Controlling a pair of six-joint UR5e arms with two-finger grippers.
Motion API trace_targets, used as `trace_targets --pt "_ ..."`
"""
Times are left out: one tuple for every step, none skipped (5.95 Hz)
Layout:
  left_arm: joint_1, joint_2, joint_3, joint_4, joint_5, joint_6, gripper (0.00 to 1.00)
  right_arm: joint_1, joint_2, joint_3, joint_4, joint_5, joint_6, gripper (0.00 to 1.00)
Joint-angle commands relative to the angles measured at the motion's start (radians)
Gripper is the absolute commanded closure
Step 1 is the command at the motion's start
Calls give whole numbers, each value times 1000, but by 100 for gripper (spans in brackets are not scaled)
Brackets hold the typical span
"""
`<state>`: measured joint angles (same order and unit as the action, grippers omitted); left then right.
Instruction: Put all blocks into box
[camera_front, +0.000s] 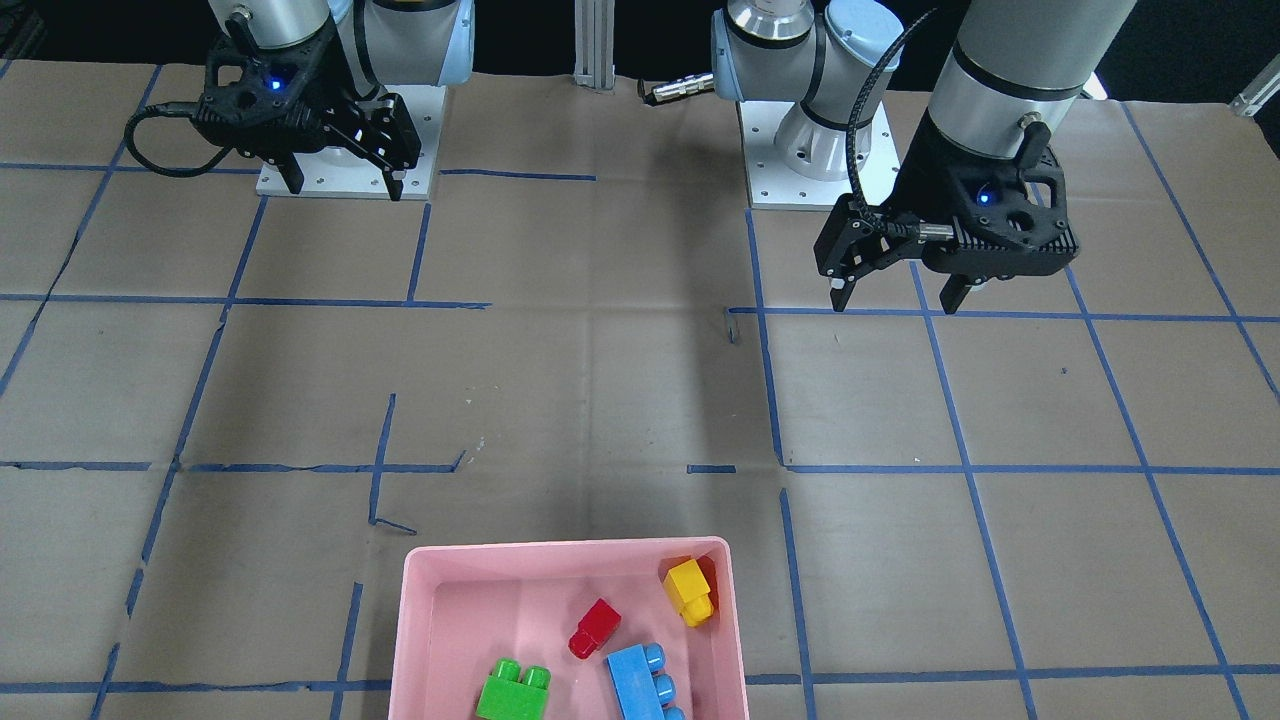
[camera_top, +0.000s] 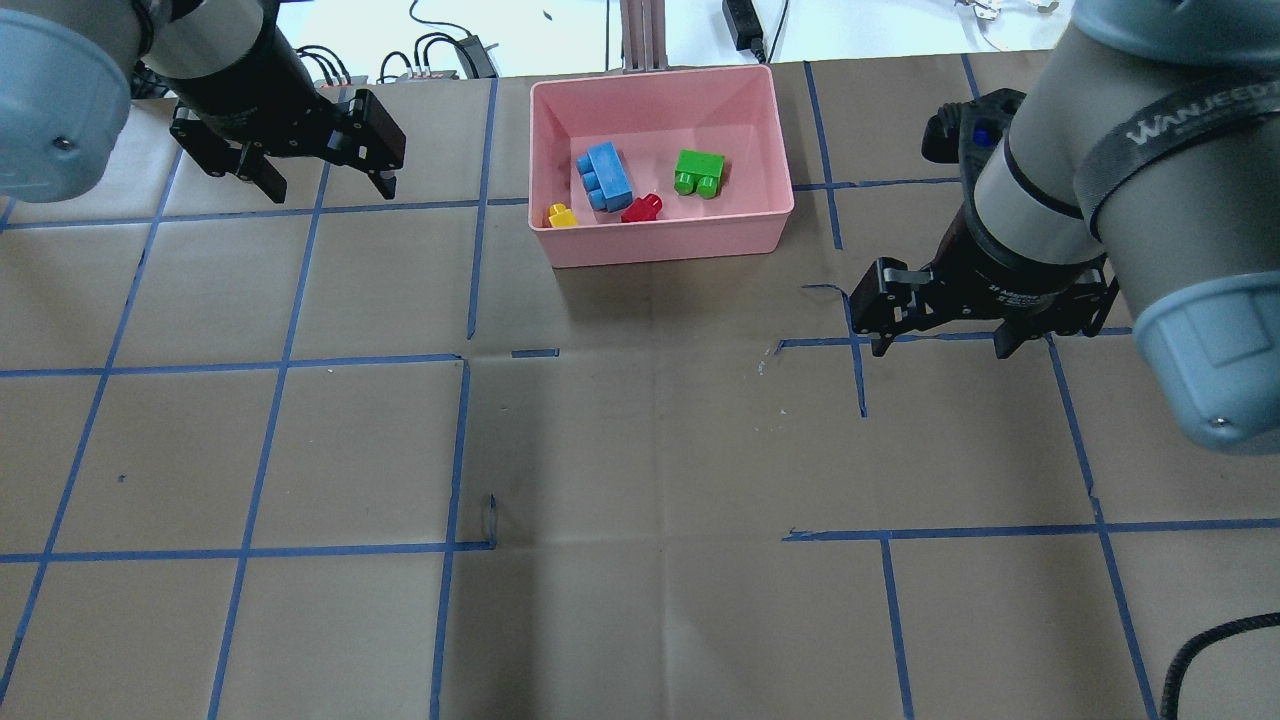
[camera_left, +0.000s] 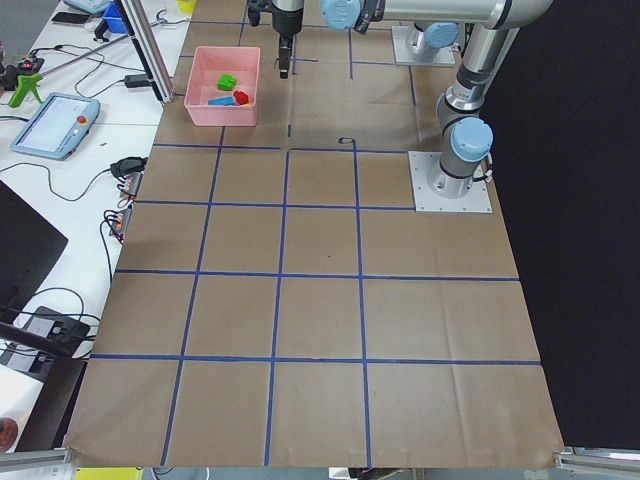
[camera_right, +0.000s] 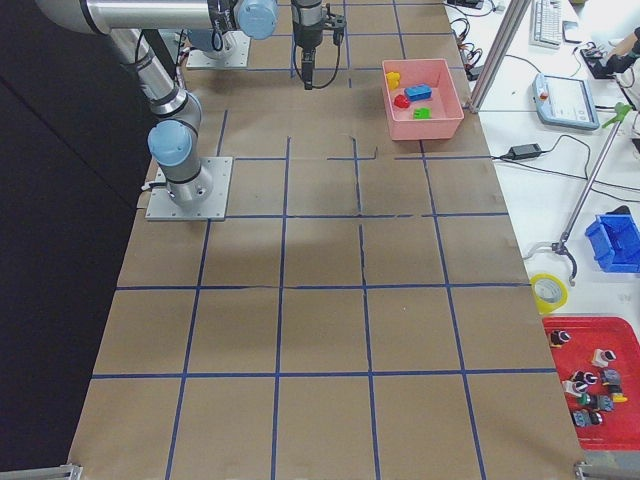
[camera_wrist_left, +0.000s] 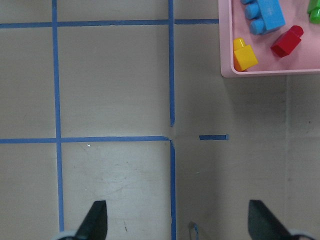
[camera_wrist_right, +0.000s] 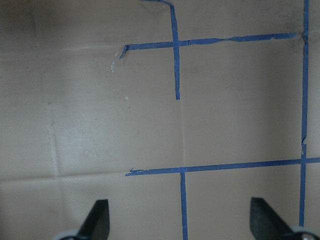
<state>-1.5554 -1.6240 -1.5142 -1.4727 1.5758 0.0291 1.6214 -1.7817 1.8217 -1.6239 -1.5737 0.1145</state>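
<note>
The pink box (camera_top: 660, 245) stands at the table's far edge, the near edge in the front view (camera_front: 560, 548). Inside it lie the green block (camera_top: 699, 172), the blue block (camera_top: 604, 176), the red block (camera_top: 641, 208) and the yellow block (camera_top: 562, 216). My left gripper (camera_top: 330, 190) hangs open and empty above the paper, to the left of the box. Its wrist view shows the box corner (camera_wrist_left: 270, 72) with the yellow block (camera_wrist_left: 244, 54) and red block (camera_wrist_left: 287, 41). My right gripper (camera_top: 940, 350) is open and empty, right of the box and nearer me.
Brown paper with a blue tape grid (camera_top: 470, 360) covers the table. The two arm bases (camera_front: 345, 150) (camera_front: 810, 160) stand at my edge. An aluminium post (camera_top: 640, 30) rises just behind the box.
</note>
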Motion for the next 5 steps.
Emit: trace_targets --pt "0 -2 0 0 0 0 0 0 4 5 2 0 -2 0" --pt "0 -2 0 0 0 0 0 0 -7 19 2 0 -2 0" --pt "0 -1 0 0 0 0 0 0 -8 25 -14 1 -1 0" --pt "0 -2 2 0 0 0 0 0 -5 25 -17 3 1 0" --pt "0 -2 0 0 0 0 0 0 -8 25 -16 3 5 0"
